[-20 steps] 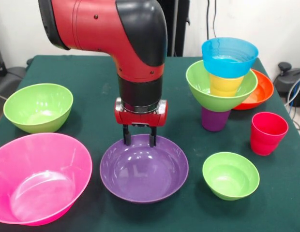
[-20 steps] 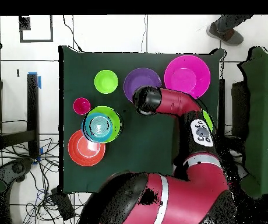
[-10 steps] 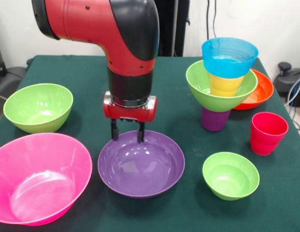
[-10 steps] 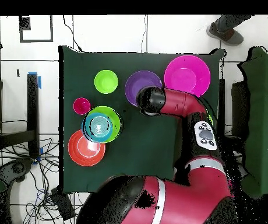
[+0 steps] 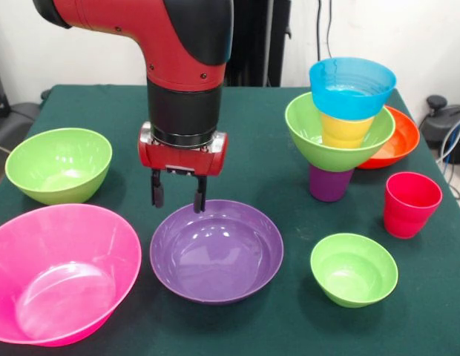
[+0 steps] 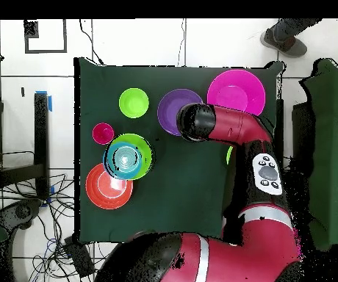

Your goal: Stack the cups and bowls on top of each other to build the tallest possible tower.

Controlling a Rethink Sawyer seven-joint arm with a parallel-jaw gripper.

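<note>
Open pincer (image 5: 177, 198) over purple bowl (image 5: 217, 251) rim

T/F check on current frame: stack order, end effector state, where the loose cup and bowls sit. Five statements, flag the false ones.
1. The tower has a blue bowl on top. True.
2. The end effector grips the purple bowl. False: it is open, above the bowl's far rim, holding nothing.
3. The red cup is part of the tower. False: it stands alone on the table.
4. A yellow-orange cup sits inside the tower's green bowl. True.
5. The pink bowl is stacked in the purple bowl. False: they sit side by side on the table.
</note>
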